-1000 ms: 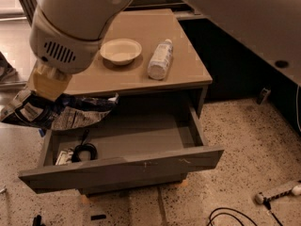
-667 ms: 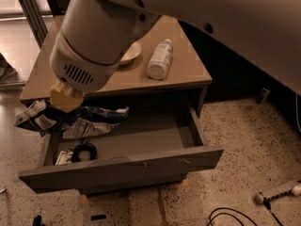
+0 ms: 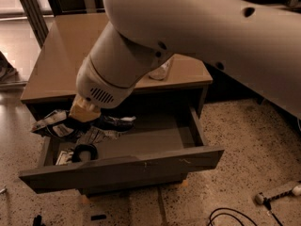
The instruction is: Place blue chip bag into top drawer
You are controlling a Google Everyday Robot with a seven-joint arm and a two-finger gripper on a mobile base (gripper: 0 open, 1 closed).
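While the hand, low over the left end of the open top drawer, grips the blue chip bag, placement appears under way; next, the bag, partly overhanging the left wall, should probably shift inward before release.

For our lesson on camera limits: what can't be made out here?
Camera view.
The hand, over the top drawer at its left end, at the blue chip bag: mostly hidden by wrist and bag.
The bottle: mostly behind the arm.
The dark ring in the drawer: too dim to identify.
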